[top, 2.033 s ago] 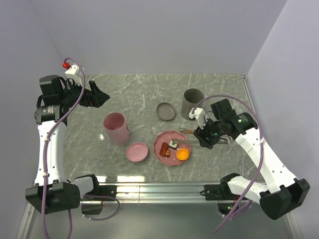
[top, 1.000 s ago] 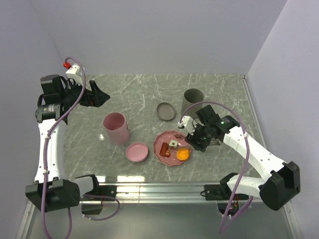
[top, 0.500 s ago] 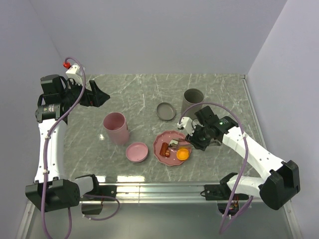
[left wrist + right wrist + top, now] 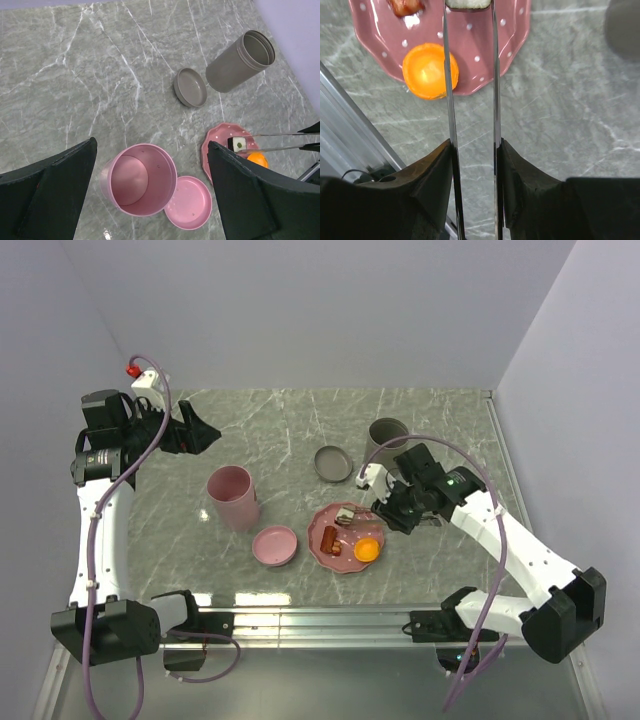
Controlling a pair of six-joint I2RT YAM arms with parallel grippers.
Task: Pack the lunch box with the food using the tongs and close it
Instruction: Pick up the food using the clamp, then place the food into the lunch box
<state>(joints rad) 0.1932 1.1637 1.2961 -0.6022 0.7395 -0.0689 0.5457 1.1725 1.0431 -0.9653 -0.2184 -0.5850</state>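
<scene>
Pale cube (image 4: 467, 4) pinched in tongs (image 4: 448, 90) over plate (image 4: 514, 27); right gripper (image 4: 474, 150) clamped on tongs, left gripper (image 4: 152, 145) wide open: squeeze evenly, lift straight, avoid tilting.

Ahead of my right fingers (image 4: 420, 185), the tongs (image 4: 449, 100) run off the top edge, which also cuts the pale cube (image 4: 468, 4) between their arms and the sausage bit (image 4: 406, 5) left of it. Far right, the grey container (image 4: 622, 25) is a blurred corner. My left fingers (image 4: 45, 195) are cropped at the bottom.
</scene>
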